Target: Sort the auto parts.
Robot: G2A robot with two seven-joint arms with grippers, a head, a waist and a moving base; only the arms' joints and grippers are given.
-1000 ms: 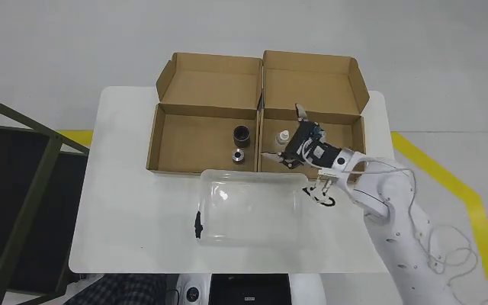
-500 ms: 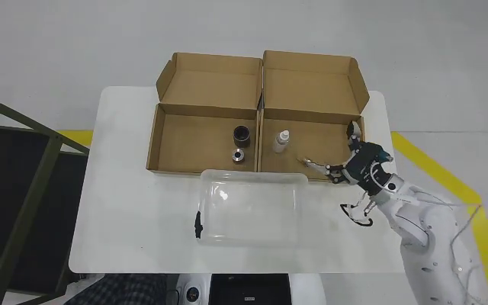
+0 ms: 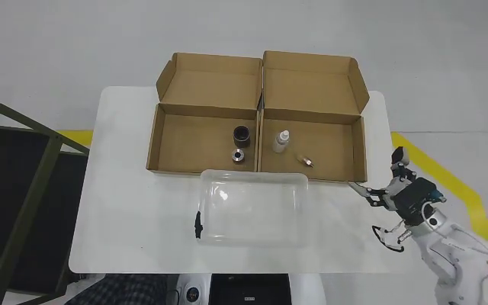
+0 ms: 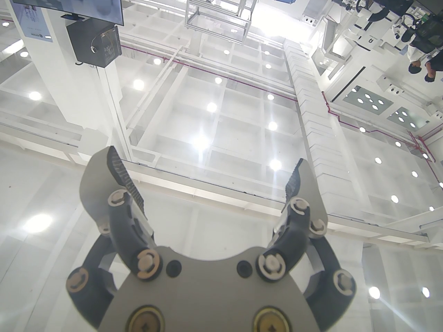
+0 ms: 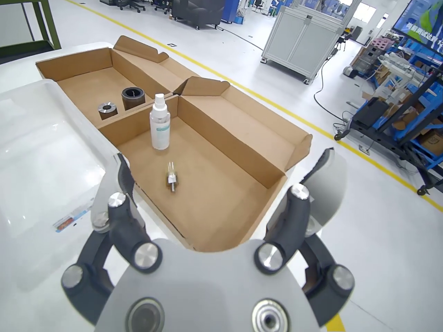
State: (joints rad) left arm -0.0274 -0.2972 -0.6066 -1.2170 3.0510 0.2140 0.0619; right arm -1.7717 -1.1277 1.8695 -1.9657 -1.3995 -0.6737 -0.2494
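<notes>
The right jaws hang spread and empty by the table's [image 3: 130, 191] right edge, near the front corner of the right cardboard box [image 3: 335, 145], where a small metal part [image 3: 306, 161] lies flat near an upright spray bottle [image 3: 281, 141]. The left jaws gape empty too, pointed up at the ceiling

Right pincer [image 5: 225, 171] spread wide, left pincer [image 4: 206, 160] spread wide, aimed upward
</notes>
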